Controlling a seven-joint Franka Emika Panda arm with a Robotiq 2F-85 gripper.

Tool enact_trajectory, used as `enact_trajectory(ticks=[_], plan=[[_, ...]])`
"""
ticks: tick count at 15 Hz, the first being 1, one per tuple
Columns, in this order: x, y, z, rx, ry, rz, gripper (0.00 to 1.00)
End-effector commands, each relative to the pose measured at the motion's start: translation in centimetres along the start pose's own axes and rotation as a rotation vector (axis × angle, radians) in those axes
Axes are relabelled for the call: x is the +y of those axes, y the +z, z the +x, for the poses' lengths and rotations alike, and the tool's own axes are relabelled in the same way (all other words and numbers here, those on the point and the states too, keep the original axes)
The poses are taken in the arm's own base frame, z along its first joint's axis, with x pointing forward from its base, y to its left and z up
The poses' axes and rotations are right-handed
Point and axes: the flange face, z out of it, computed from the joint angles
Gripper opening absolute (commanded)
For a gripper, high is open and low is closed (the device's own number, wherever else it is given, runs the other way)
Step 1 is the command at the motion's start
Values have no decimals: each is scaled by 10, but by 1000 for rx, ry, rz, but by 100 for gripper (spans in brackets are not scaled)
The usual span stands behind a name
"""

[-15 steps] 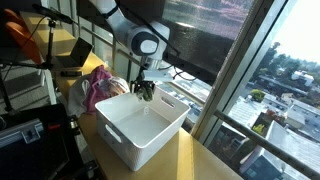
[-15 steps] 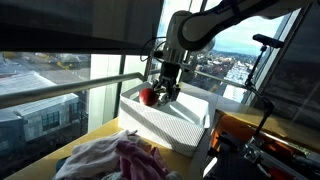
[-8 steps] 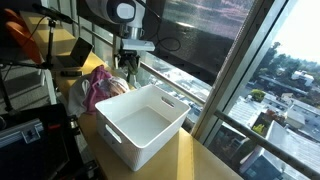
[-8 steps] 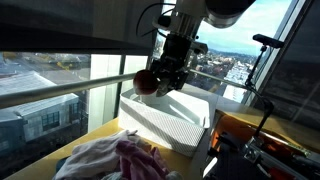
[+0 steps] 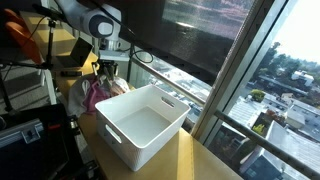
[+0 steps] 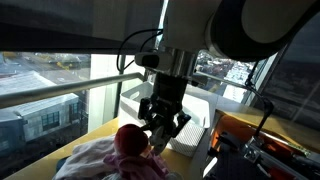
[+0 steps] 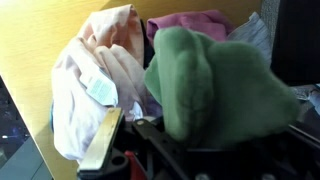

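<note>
Gripper point(image 6: 160, 127) and clothes at the recorded moment. The gripper hung low over a pile point(image 6: 105, 160) of crumpled clothes on the table point(image 7: 35, 40), just beside the white bin point(image 5: 140, 128) and outside it. In the wrist view a green and red stuffed toy sat between the dark fingers, which were opening; the toy covered most of what lay under the gripper. Below and beside it lay a pale pink garment point(image 7: 95, 80) with a white label, and a magenta piece point(image 7: 190, 22) farther off. In both exterior views the pile lay next to the bin, near the window. Whether the toy touched the pile could not be told.
</note>
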Motion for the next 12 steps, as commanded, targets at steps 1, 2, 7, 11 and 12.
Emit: enact_trajectory(ticks=[1,2,7,11,12], plan=[[12,17,-12,-7,21,6,51],[14,19,-16,-8,29,10,57],[23,0,-30,-18,47,-17,93],[28,-30,-26,-27,30,-72,100],[28,-37,-24,-25,25,-85,100]])
